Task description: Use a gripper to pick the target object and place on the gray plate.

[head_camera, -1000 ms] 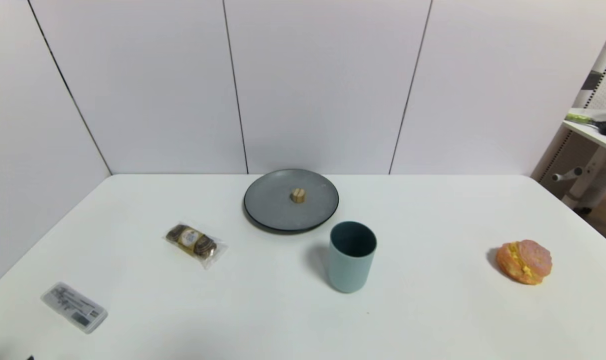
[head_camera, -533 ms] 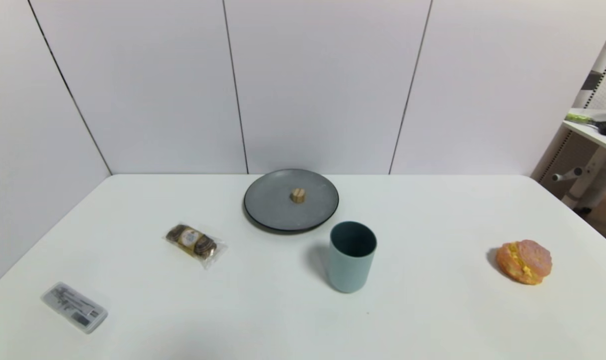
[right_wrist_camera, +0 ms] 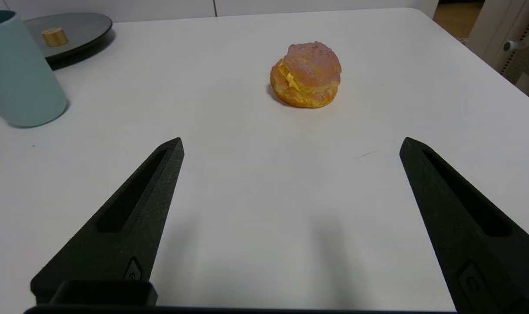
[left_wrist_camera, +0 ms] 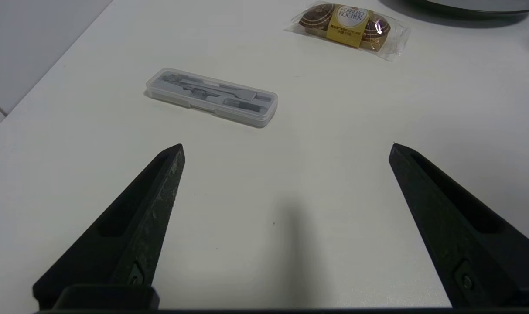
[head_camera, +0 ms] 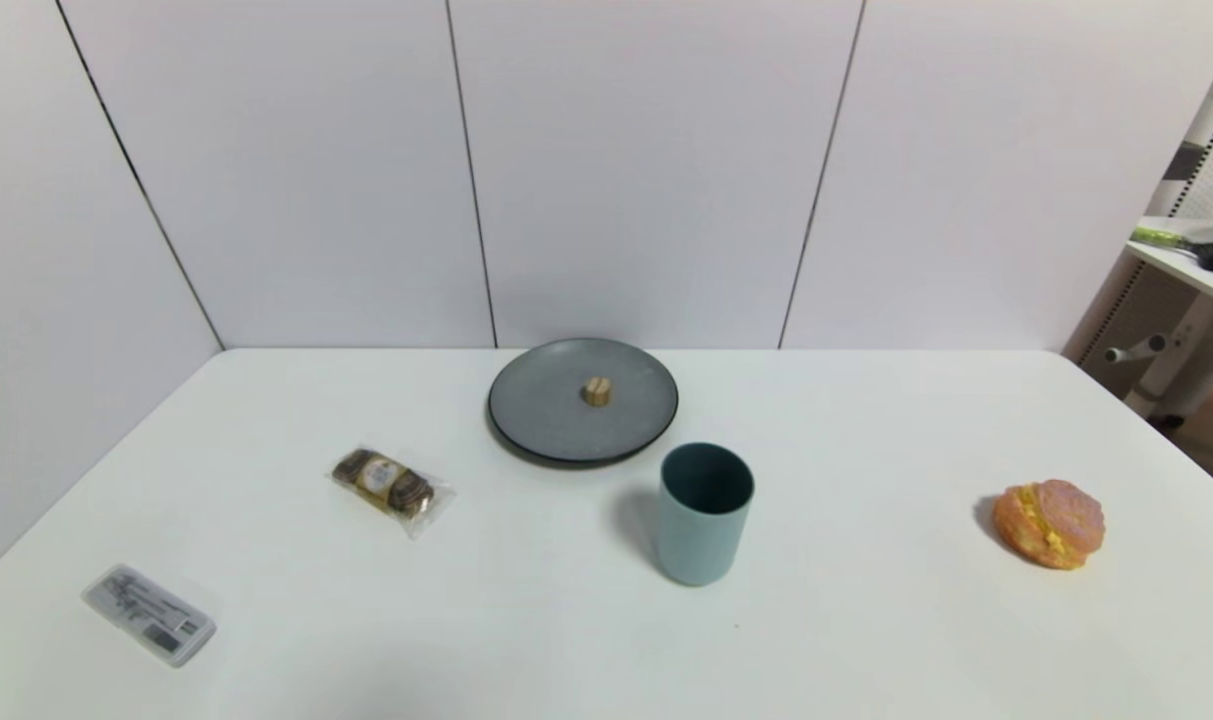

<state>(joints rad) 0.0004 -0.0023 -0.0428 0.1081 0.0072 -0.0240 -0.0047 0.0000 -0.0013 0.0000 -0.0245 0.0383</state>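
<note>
The small tan wooden block (head_camera: 596, 391) sits on the gray plate (head_camera: 546, 420) at the back middle of the table. Both also show far off in the right wrist view, the block (right_wrist_camera: 55, 37) on the plate (right_wrist_camera: 85, 26). Neither gripper shows in the head view. My left gripper (left_wrist_camera: 286, 148) is open and empty low over the near left of the table. My right gripper (right_wrist_camera: 290, 141) is open and empty low over the near right of the table, short of the toy bun.
A blue-gray cup (head_camera: 704, 512) stands just in front of the plate. A clear-wrapped snack (head_camera: 386, 488) and a clear plastic case (head_camera: 148, 613) lie at the left. An orange-pink toy bun (head_camera: 1050, 523) lies at the right. Wall panels close the back and left.
A small dark shape at the bottom left edge of the head view a second ago is gone. Nothing on the table has moved.
</note>
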